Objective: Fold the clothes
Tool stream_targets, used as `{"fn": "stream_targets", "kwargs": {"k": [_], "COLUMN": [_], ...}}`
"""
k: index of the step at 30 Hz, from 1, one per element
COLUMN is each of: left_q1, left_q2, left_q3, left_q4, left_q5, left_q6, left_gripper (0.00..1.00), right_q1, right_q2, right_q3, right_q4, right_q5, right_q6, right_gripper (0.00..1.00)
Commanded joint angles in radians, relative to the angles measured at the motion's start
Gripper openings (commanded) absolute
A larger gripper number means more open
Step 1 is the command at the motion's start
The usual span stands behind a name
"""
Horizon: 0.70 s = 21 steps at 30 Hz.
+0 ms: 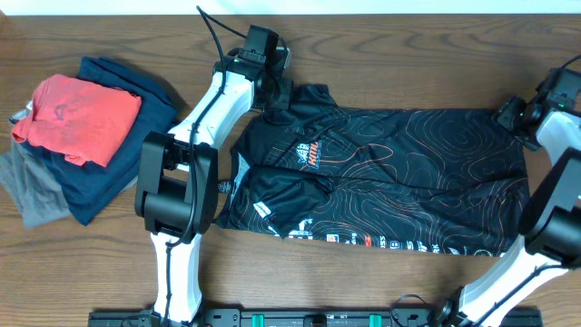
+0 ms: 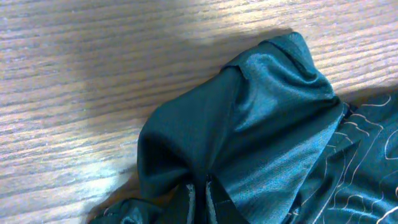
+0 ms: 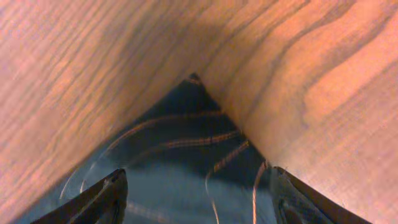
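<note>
The black jersey with thin orange contour lines lies spread across the table, its lower-left part folded over and logos along the near edge. My left gripper is at the jersey's far-left corner. In the left wrist view its fingers are shut on a bunched fold of the dark fabric. My right gripper is at the far-right corner. In the right wrist view its fingers are spread open on either side of the jersey's pointed corner, gripping nothing.
A pile of other garments sits at the left of the wooden table: a red shirt on top of a navy one, with a grey one beneath. Both arm bases stand at the near edge.
</note>
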Motion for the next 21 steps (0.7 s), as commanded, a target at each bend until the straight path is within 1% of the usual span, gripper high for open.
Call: {"fn": "stream_targets", "kwargs": {"k": [1,7,15,16,17,20,21], "left_q1": [0.002,-0.001,-0.019,-0.022,-0.023,-0.024,-0.024], "left_q2": [-0.007,-0.007,-0.007,-0.007,-0.007,-0.007,-0.007], "left_q3": [-0.001,-0.001,-0.001,-0.001,-0.001,-0.001,-0.001], "left_q4": [-0.008,-0.009,-0.009,-0.008,-0.009,-0.011,-0.011], "left_q5": [-0.008,-0.008,-0.008,-0.008,-0.008,-0.009,-0.009], "left_q6": [-0.006,-0.006,-0.006,-0.006,-0.006,-0.006,-0.006], "left_gripper": [0.06,0.06,0.06,0.06,0.06,0.06,0.06], "right_q1": [0.004,0.005,0.011,0.011,0.013,0.015,0.015], "right_q2": [0.013,0.056,0.116,0.116,0.116,0.116,0.116], "right_q3": [0.008,0.008,0.008,0.008,0.008,0.008,0.008], "right_q4": [0.048,0.105,0.177,0.184,0.189,0.19,0.188], "right_q5": [0.026,0.058,0.019,0.017,0.016,0.016,0.016], "right_q6": [0.066,0.084,0.091,0.091,0.091,0.09,0.09], "right_gripper": [0.73,0.73,0.72,0.7,0.65,0.46,0.38]}}
